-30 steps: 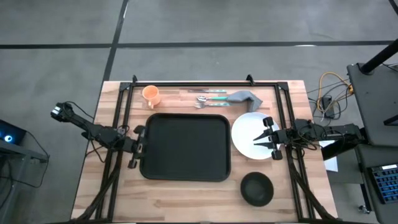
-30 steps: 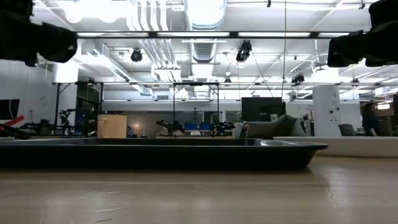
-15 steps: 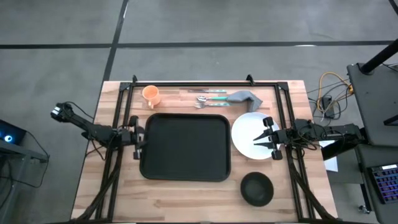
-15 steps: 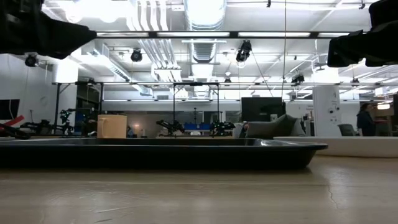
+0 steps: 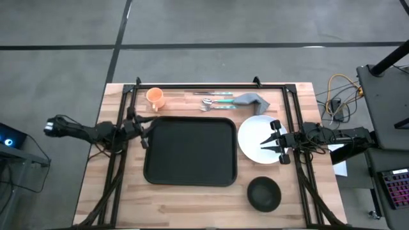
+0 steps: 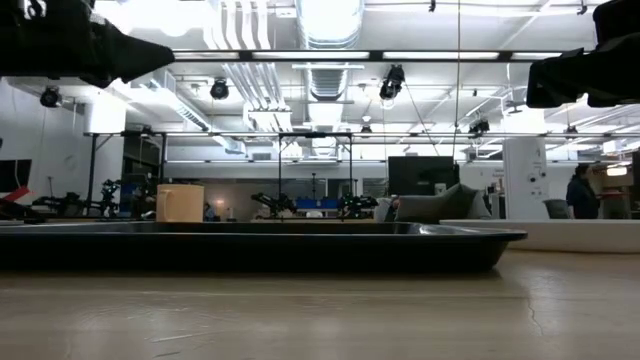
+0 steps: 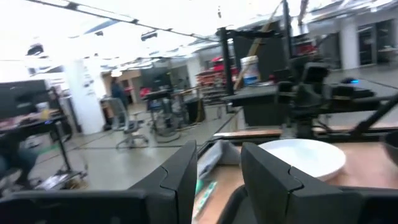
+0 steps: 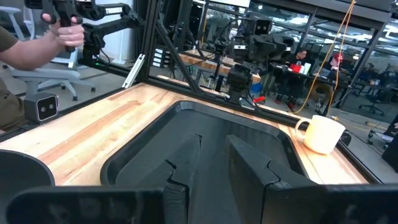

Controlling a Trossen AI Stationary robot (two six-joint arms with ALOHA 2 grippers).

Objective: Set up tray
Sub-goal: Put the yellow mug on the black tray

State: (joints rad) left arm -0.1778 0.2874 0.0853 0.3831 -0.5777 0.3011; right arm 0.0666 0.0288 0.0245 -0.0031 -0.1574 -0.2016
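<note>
The black tray (image 5: 190, 151) lies flat on the wooden table, and it also shows in the low view (image 6: 250, 245) and the right wrist view (image 8: 205, 140). My left gripper (image 5: 144, 131) hangs open just left of the tray's far left corner, raised above the table and touching nothing; its fingers (image 7: 180, 177) have a bare gap between them. My right gripper (image 5: 273, 143) is open above the right part of the white plate (image 5: 255, 137), pointing level toward the tray. Both arms show only as dark shapes at the top of the low view.
An orange cup (image 5: 155, 98), three pieces of cutlery (image 5: 216, 101) and a grey napkin (image 5: 251, 99) lie along the far edge. A dark bowl (image 5: 264, 193) sits near right. Black frame rails (image 5: 198, 85) border the table. A person's hand (image 8: 67, 31) shows beyond the table.
My left gripper has left the middle of the tray's left rim, gone toward the far edge and risen, swinging round to point level across the table. It has stayed open. The tray has kept its place.
</note>
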